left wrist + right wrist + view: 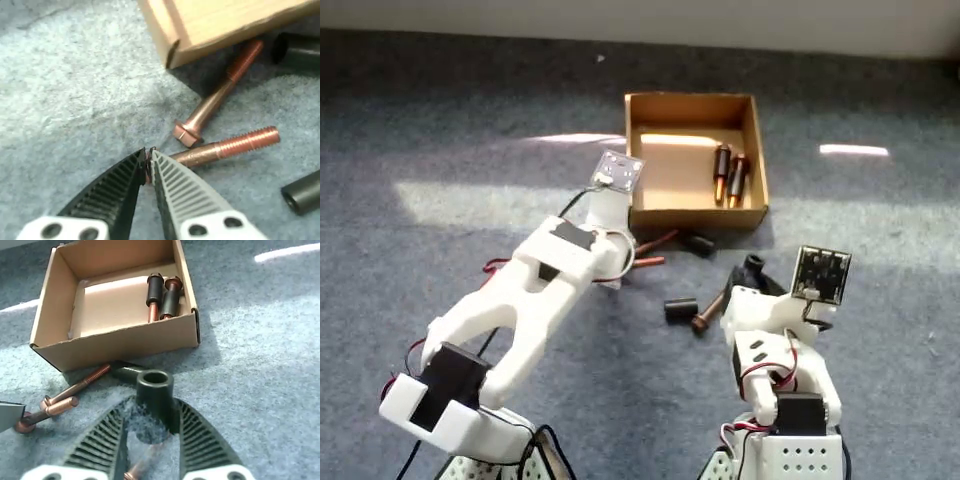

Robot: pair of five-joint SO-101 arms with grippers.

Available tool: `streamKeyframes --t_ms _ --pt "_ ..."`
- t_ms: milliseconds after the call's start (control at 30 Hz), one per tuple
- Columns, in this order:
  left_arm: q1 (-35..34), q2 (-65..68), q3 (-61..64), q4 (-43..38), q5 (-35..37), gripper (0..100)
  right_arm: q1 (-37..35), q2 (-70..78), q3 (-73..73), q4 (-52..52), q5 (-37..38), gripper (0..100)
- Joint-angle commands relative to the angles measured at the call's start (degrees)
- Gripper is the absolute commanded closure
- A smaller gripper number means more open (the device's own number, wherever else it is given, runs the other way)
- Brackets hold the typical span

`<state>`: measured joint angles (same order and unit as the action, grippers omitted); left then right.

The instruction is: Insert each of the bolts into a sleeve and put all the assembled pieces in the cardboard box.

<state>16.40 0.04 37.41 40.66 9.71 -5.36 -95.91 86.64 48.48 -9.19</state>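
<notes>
My left gripper (148, 152) is shut on the head of a copper bolt (225, 145) that lies on the carpet by the cardboard box's (225, 20) front corner. A second bolt (215, 97) lies beside it, its threaded end under the box edge. My right gripper (152, 407) is shut on a black sleeve (155, 385), held upright just in front of the box (695, 215). A third bolt (142, 465) lies on the carpet under this gripper. Two assembled pieces (162, 295) rest inside the box at its right side.
One loose sleeve (698, 243) lies against the box's front wall and another sleeve (680, 309) lies mid-carpet beside a bolt (704, 314). The box's left half (665, 165) is bare. Grey carpet stretches open to the left and right of both arms.
</notes>
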Motion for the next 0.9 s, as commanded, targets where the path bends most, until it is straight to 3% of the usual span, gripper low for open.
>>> streamKeyframes --t_ms 0,267,567,867 --pt "-5.32 -0.66 -1.89 3.25 -9.41 97 0.57 -1.01 -0.66 -2.07 0.97 99.3" --pt "-10.95 -0.75 -7.43 9.58 -2.81 97 0.57 -1.01 -0.66 -2.07 1.05 99.3" --pt "-13.67 -0.84 -10.42 12.4 -1.58 97 0.57 -1.01 -0.75 -2.07 1.14 99.3" --pt "-12.53 -12.53 -10.33 17.76 26.2 98 0.57 -1.01 -0.75 -2.07 1.14 99.3"
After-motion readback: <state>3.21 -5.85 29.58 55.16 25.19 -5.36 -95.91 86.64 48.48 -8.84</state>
